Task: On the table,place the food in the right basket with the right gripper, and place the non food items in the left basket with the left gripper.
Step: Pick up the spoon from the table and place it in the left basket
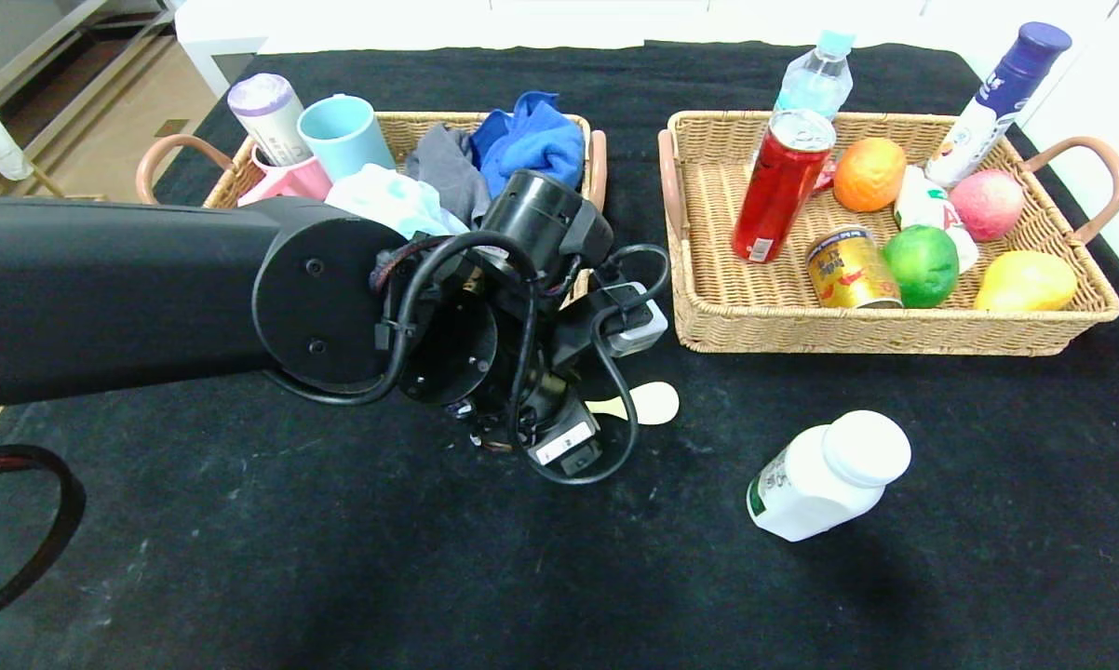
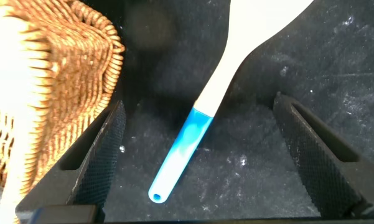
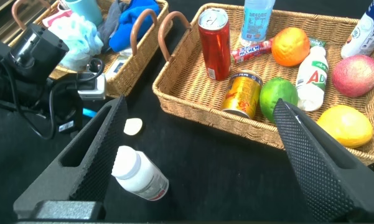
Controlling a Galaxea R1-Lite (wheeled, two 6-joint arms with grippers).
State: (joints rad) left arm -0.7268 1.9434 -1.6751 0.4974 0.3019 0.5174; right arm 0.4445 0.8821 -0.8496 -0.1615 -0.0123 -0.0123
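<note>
Left gripper low over the black table, just in front of the left basket; jaws spread wide, nothing clamped. Spoon flat on the cloth between the fingers, blue handle end toward the wrist, white bowl pointing away, touching neither finger. In head view only the spoon's pale bowl showing past the arm's cables.

Left basket holding cups, a blue cloth, a grey cloth.

Right gripper raised above the table's near side, jaws apart and empty. White bottle upright on the table in front of the right basket, apart from it.

Right basket holding red can, gold can, orange, lime, apple, lemon, drink bottles.
</note>
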